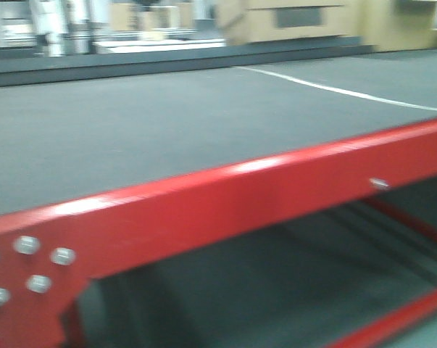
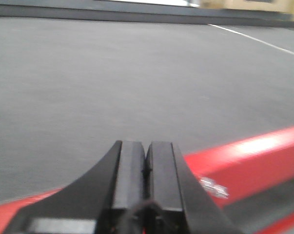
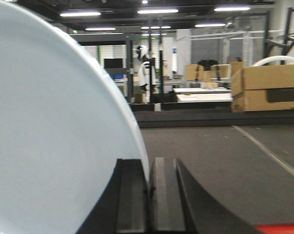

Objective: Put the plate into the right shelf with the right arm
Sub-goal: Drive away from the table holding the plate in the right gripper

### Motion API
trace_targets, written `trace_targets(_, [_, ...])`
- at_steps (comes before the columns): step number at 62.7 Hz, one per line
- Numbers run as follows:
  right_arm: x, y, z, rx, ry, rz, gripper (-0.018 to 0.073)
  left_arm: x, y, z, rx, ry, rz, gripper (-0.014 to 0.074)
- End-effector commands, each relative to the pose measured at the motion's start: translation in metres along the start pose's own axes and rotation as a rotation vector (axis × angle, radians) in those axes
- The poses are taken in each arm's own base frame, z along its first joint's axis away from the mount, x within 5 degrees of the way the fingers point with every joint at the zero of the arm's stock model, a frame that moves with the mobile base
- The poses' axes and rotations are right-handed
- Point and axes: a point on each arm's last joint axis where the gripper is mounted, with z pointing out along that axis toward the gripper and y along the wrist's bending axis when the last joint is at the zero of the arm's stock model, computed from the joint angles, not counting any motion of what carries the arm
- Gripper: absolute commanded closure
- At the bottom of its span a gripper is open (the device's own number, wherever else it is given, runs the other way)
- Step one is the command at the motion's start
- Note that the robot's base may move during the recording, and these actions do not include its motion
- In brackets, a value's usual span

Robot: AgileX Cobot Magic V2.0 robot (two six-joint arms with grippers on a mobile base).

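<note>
My right end effector (image 3: 149,168) pinches the plate (image 3: 54,146) by its rim, I'd guess so it slides in edge-first, left end effector (image 2: 147,151) closed on nothing.

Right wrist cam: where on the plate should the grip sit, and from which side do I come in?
By the rim, edge-on, one finger on each face. The plate is thin and shallow, so only its edge fits between the fingers. The right gripper is shut on it that way, with the plate standing on edge.
</note>
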Motion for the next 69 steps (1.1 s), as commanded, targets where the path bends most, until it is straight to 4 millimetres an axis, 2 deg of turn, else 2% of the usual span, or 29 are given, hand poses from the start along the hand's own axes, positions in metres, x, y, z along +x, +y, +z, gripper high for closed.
trace_targets(1, [-0.0176, 0.0023, 0.0000, -0.016, -0.119, -0.009, 0.0503, -0.0045, -0.0008, 0.0000, 0.015, -0.077, -0.008, 0.0643])
trace_targets(69, [-0.0176, 0.0023, 0.0000, -0.016, -0.119, -0.009, 0.0503, -0.0045, -0.0008, 0.0000, 0.015, -0.077, -0.008, 0.0643])
